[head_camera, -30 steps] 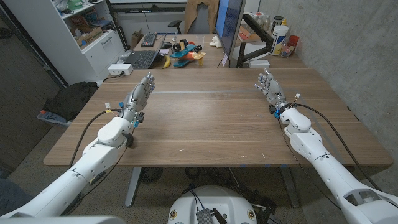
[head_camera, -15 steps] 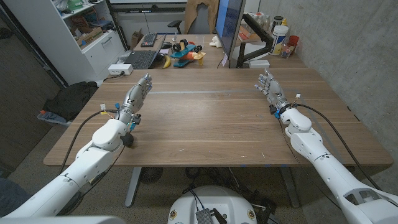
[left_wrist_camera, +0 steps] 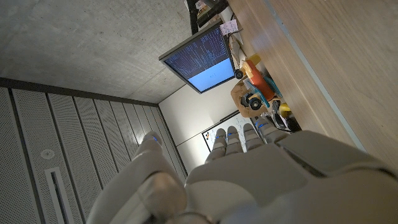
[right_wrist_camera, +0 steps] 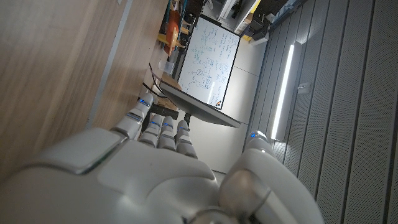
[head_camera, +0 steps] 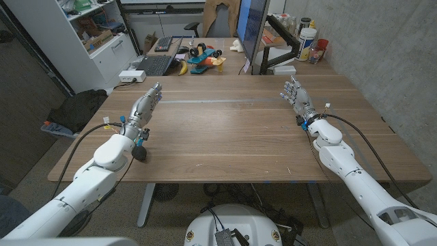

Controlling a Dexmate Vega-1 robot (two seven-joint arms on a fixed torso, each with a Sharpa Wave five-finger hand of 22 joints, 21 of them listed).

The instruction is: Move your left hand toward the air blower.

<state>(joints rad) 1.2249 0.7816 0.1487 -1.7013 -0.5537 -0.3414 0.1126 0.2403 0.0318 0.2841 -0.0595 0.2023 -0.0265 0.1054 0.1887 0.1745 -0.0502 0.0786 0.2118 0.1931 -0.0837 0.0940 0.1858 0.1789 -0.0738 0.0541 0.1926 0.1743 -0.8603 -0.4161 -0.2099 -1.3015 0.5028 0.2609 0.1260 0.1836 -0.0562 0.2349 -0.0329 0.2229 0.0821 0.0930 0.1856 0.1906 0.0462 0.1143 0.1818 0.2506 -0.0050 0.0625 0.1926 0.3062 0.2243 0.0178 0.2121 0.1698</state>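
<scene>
Nowhere readable writing; left robot hand [head_camera: 145,104] and right robot hand [head_camera: 296,96] over table [head_camera: 225,137], fingers apart, holding nothing

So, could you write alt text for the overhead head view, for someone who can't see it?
Two white robot arms reach over a bare wooden table, the left hand and right hand both open, holding nothing. Beyond the table's far edge sit a laptop and colourful toys.

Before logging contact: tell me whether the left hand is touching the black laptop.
Apart. The head view shows bare wooden table between the left hand and the black laptop on the neighbouring desk.
</scene>
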